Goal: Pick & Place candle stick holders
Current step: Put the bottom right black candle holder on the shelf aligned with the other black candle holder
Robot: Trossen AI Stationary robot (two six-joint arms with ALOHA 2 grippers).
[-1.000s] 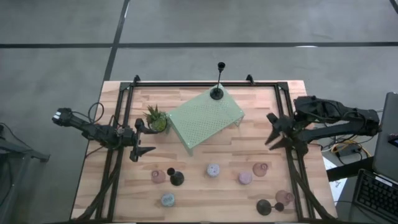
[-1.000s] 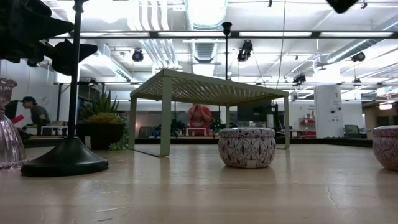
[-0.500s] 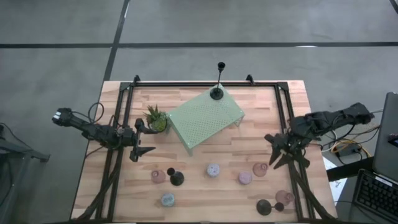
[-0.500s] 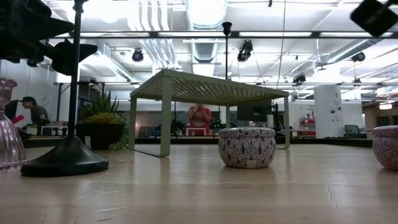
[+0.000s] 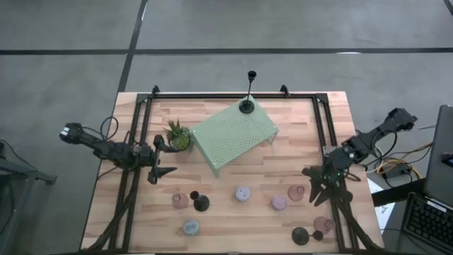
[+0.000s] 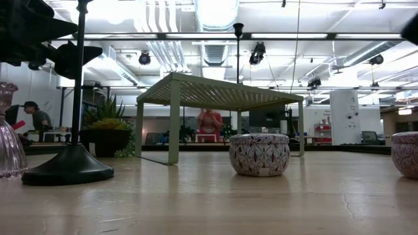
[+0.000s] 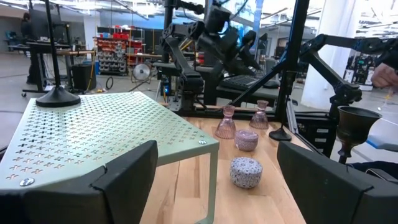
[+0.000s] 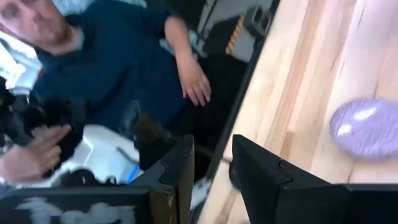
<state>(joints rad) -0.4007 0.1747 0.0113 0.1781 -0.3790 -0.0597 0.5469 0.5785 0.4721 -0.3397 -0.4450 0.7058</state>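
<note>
One slim black stick holder [image 5: 246,106] stands by its round base on the pale green stand [image 5: 233,136]. Another black stick [image 5: 202,203] stands beside a pinkish glass cup [image 5: 180,200] at the near left. Pastel pucks [image 5: 243,193] [image 5: 279,203] [image 5: 190,227] and a pink cup [image 5: 296,192] stand along the near side. A third black base [image 5: 300,236] and cup [image 5: 322,225] are at the near right corner. My left gripper [image 5: 164,157] is open and empty by the plant. My right gripper [image 5: 313,186] is mostly shut and empty, just right of the pink cup.
A spiky green potted plant [image 5: 178,136] stands left of the stand. Black frame rails [image 5: 139,134] [image 5: 330,134] run along the table's left and right sides. A person in dark blue [image 8: 130,68] shows past the table edge in the right wrist view. People show in the room behind [image 6: 209,124].
My right gripper has gone toward the table's near edge along the right rail, ending beside the pink cup at the near right, while its arm, already past the table's right edge, has swung toward the back. It has stayed mostly shut. Nothing on the table has moved.
</note>
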